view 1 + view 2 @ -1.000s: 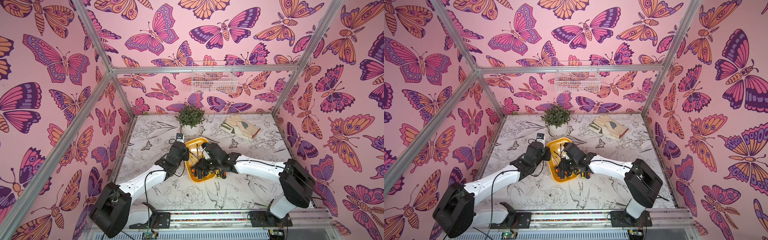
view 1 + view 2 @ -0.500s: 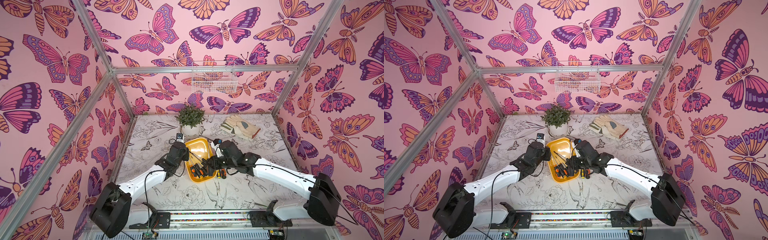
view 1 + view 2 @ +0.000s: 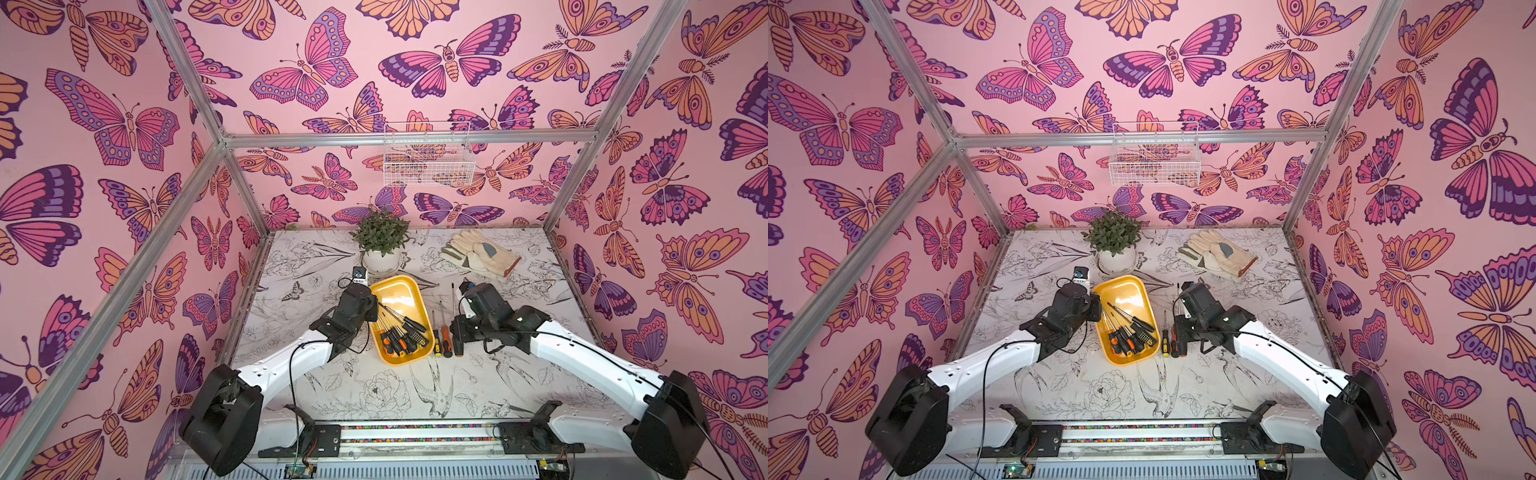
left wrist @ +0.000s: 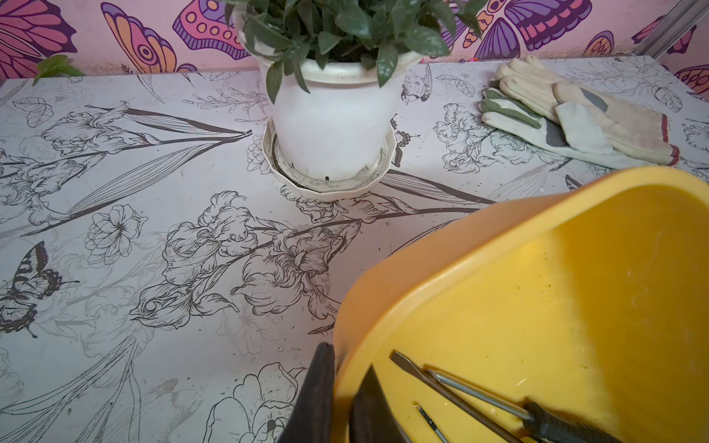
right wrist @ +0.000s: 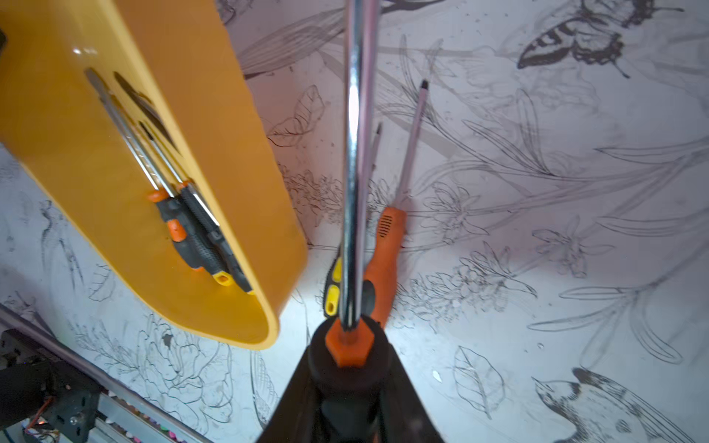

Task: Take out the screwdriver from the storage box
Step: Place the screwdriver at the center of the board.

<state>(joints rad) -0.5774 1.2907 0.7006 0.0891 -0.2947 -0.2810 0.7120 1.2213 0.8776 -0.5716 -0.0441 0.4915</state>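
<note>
Screwdriver (image 5: 353, 153) sits gripped in right hand (image 5: 351, 370) outside yellow storage box (image 5: 230, 153).

Flat table (image 3: 374, 399), covered in black line drawings of flowers, birds and butterflies. At the back, holds a potted plant (image 3: 380, 259) on a white saucer (image 3: 365, 272), with pale work gloves (image 3: 482, 253) to its right. Near the middle, bears the yellow storage box (image 3: 399, 291). Just beside its right edge, a yellow-and-black screwdriver (image 3: 437, 347) and an orange screwdriver (image 3: 446, 341), parallel, handles toward the robot.
</note>
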